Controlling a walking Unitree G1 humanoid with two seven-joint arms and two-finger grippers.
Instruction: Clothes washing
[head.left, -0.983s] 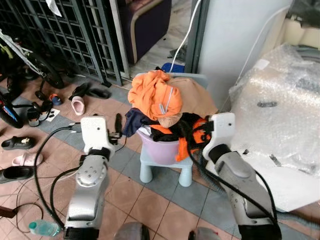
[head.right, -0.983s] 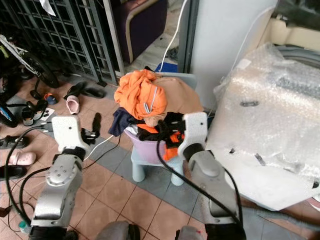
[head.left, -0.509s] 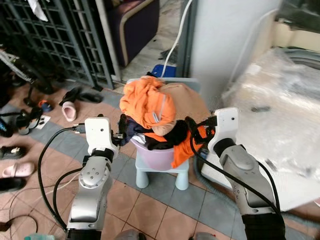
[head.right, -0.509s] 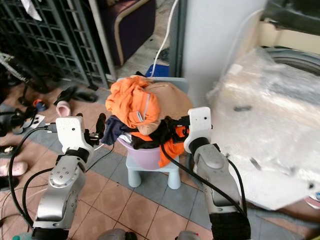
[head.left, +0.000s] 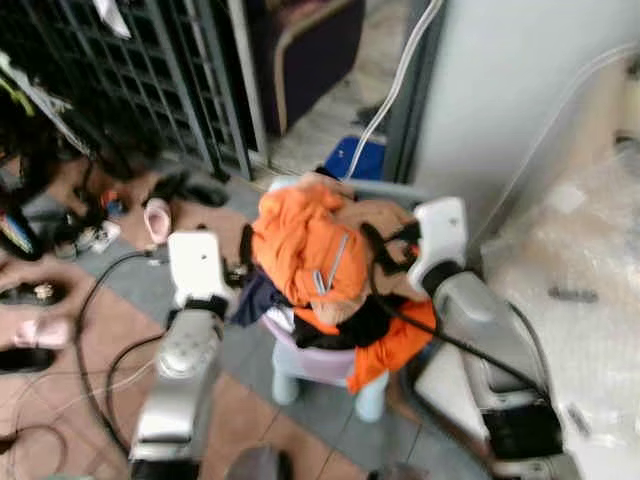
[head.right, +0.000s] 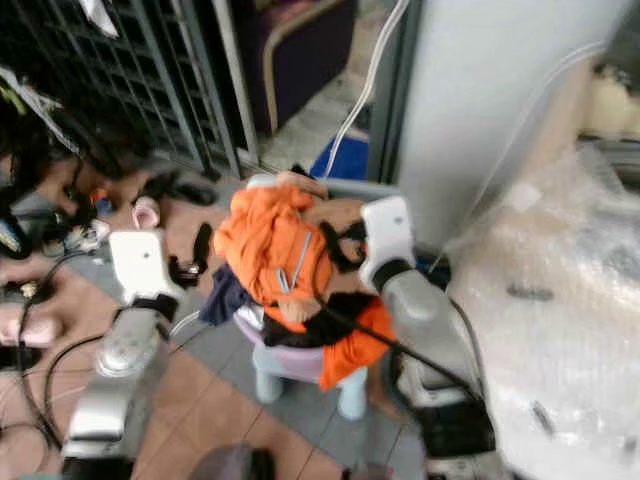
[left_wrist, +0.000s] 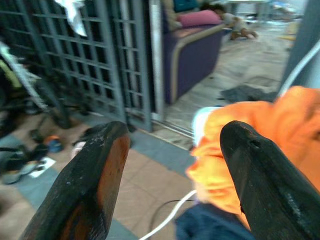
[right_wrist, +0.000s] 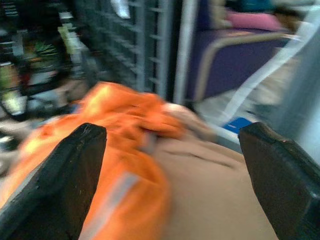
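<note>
The heaped laundry consists of a bright orange garment with a grey stripe (head.left: 300, 245), a tan brown cloth (head.left: 380, 222), and navy and black pieces, all in a lilac plastic basin (head.left: 318, 358) on a pale blue plastic stool (head.left: 370, 395). The floor is terracotta and grey square tile (head.left: 105, 335); the dark grey metal grille gate (head.left: 130, 75), purple sofa with beige trim (left_wrist: 197, 47) and clear bubble-wrap sheet (head.left: 585, 270) surround it.

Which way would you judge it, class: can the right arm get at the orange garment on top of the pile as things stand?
Probably yes. The right gripper is already at the pile, jaws open, with the orange garment and a tan one lying just ahead of it and nothing between.
</note>
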